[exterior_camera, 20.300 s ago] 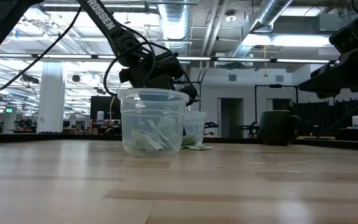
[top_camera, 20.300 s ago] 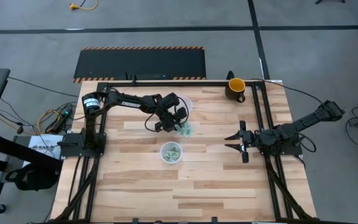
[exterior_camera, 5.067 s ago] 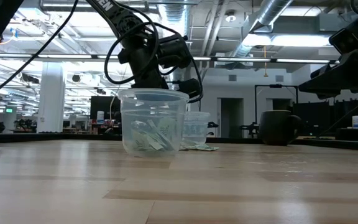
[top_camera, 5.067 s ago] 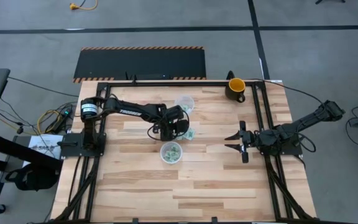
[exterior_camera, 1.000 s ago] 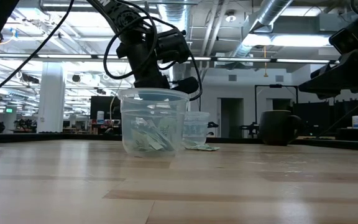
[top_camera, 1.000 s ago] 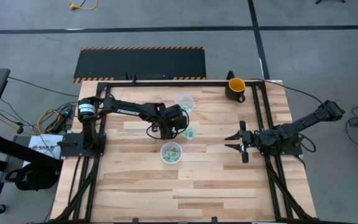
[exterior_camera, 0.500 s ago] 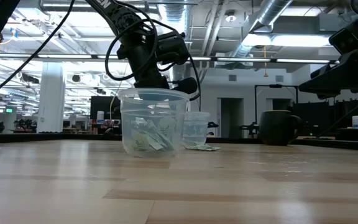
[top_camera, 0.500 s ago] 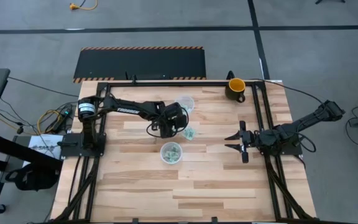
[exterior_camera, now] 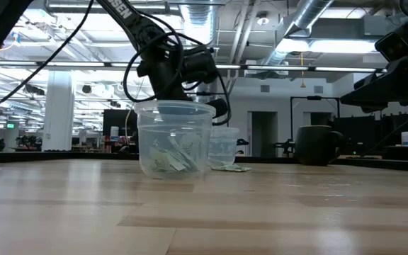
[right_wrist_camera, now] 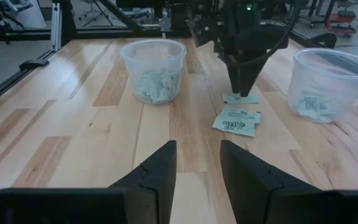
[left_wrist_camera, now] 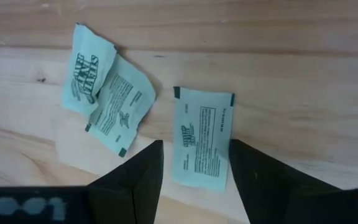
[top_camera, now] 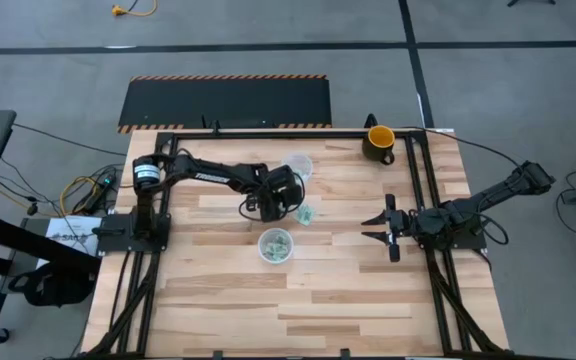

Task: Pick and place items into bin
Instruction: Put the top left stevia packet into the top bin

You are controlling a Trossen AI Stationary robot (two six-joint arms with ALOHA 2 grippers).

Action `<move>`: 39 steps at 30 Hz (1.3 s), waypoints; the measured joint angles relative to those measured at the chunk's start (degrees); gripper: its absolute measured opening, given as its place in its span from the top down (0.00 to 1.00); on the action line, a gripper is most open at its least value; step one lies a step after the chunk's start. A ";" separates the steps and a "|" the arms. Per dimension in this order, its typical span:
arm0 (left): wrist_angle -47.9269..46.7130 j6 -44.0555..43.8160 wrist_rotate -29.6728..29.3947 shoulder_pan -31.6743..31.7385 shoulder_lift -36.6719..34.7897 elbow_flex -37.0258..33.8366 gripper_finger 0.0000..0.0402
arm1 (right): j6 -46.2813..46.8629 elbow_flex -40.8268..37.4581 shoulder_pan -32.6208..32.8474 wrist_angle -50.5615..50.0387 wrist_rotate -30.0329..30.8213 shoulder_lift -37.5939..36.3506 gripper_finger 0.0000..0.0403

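since half a second ago my left arm's wrist has shifted slightly in the low view; cups, mug and packets lie as they did, and my right arm is unchanged.

my left gripper [left_wrist_camera: 194,163] points down at the table [top_camera: 348,290], fingers parted narrowly, one on each side of a single pale green sweetener packet [left_wrist_camera: 201,137]. the packet lies flat on the wood between the fingertips; whether they touch it i cannot tell. nothing is lifted.

two more packets [left_wrist_camera: 107,93] lie overlapping just beside that one. from above, the loose packets [top_camera: 306,214] sit just beside my left gripper [top_camera: 290,203], between the two clear plastic cups. the nearer cup [top_camera: 275,245], toward the table's middle, has packets in it; the farther cup [top_camera: 297,166] sits beyond the gripper and also holds a few.

my right gripper [top_camera: 380,229] hovers above the table's right side, well apart from the packets, fingers spread open and empty. the yellow-and-dark mug [top_camera: 378,141] stands near the far edge.
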 joint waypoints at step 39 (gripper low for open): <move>-7.58 -2.80 4.62 0.81 2.53 0.59 0.99 | 0.00 0.00 -0.02 -0.01 -0.02 0.00 0.71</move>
